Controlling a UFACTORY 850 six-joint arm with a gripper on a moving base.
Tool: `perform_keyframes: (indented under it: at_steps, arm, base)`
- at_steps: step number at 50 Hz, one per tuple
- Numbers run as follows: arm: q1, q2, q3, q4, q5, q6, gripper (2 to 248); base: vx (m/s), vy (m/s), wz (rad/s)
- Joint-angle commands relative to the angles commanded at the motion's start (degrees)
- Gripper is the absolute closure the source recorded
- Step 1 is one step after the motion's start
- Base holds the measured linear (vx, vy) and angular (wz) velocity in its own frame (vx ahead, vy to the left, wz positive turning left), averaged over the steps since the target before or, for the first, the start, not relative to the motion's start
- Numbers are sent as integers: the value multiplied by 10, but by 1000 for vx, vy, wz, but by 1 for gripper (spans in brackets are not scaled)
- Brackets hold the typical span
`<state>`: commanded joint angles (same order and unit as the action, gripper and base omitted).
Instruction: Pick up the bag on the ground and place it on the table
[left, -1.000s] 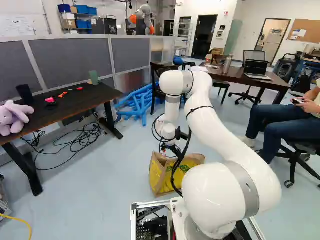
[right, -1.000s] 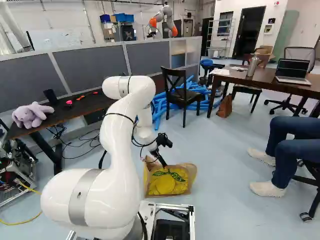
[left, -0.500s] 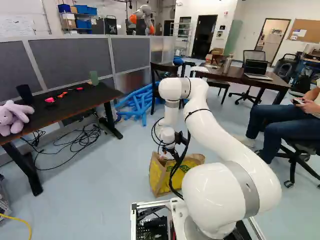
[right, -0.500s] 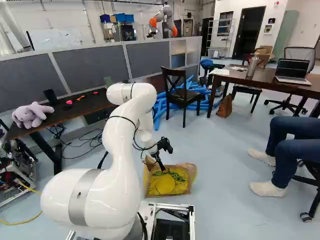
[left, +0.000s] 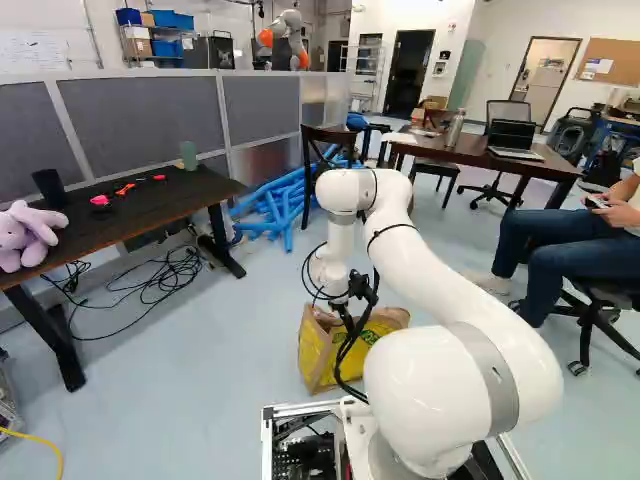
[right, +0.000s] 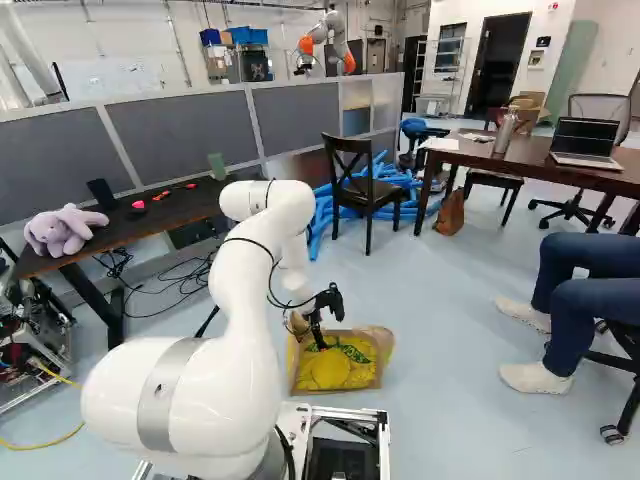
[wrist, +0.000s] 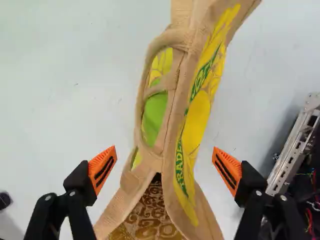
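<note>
In the right base view my gripper (right: 318, 343) points down at the yellow and tan bag (right: 345, 372), which stands on the floor just ahead of the base. The left base view shows the same bag (left: 322, 355) partly behind the arm's cables. Seen from the wrist, the gripper (wrist: 164, 169) is open, one orange-padded finger on each side of the bag (wrist: 197, 115), with floor showing between each pad and the bag. Its tan handles (wrist: 142, 105) lie ahead of the fingers, and the patterned inside shows between them. A dark table (right: 510, 160) stands farther off.
A black chair (right: 368, 190) stands beyond the bag, near blue foam tubes (left: 275, 205). Another dark table (left: 120, 215) with a plush toy (left: 25, 235) is along the partition. A seated person's legs are at the right. Another robot (left: 285, 35) stands far back. The base frame (wrist: 295, 145) is beside the bag.
My arm has lowered, and the gripper has come down closer to the bag's top and swung to a more upright, downward pose. The bag and base have stayed put.
</note>
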<state>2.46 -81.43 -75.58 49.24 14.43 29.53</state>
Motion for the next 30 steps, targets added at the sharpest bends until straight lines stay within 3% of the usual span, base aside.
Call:
perform_keyframes:
  at_steps: [12, 30]
  arm:
    - [0, -27, -25, 0, 0, 63, 3]
    - [0, -66, -60, 0, 0, 72, 3]
  base:
    - [0, 0, 0]
    - [0, 0, 0]
